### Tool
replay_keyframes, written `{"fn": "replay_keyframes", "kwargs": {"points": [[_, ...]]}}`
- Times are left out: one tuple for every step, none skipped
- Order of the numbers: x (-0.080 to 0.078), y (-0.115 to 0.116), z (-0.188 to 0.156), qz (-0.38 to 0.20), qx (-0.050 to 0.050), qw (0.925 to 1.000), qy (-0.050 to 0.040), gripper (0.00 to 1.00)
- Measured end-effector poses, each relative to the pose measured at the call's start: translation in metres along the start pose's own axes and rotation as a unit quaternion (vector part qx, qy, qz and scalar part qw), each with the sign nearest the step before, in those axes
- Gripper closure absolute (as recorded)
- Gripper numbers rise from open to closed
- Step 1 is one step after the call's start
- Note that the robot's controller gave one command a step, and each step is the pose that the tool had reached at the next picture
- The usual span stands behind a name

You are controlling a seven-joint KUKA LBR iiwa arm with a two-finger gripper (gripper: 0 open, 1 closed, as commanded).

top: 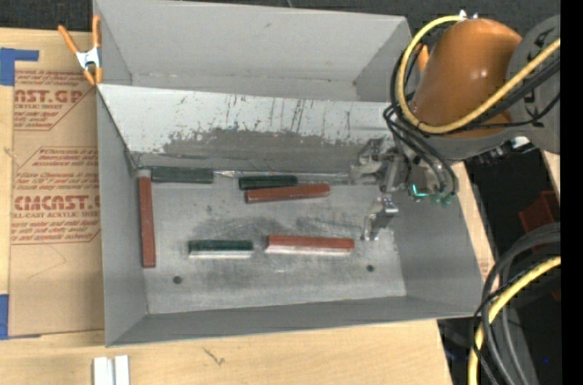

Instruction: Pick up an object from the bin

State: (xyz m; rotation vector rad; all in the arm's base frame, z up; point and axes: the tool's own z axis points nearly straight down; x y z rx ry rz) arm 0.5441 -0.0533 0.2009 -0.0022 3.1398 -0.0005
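Note:
My gripper [381, 208] hangs over the right part of the bin floor, its metal fingers pointing down with nothing between them; they stand slightly apart. Just left of and below the fingertips lies a long reddish-brown bar [310, 243]. Another reddish-brown bar [287, 192] lies further up in the middle, with a dark green bar [268, 182] right above it.
A second dark green bar [219, 247] lies left of the near reddish bar. A third one [182, 177] rests by the back wall at the left. A reddish bar [146, 221] stands along the left wall. The arm's orange cover and cables overhang the right rim.

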Motion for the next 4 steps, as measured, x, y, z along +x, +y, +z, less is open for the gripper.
{"fn": "replay_keyframes", "kwargs": {"points": [[0.004,0.010,0.061,-0.003,0.000,1.0000,-0.0025,0.00],[0.039,0.011,0.123,-0.053,0.001,0.9986,-0.0040,1.00],[0.039,0.011,0.123,-0.053,0.001,0.9986,-0.0040,1.00],[0.044,-0.008,-0.009,-0.041,0.000,0.9992,-0.0001,1.00]]}}
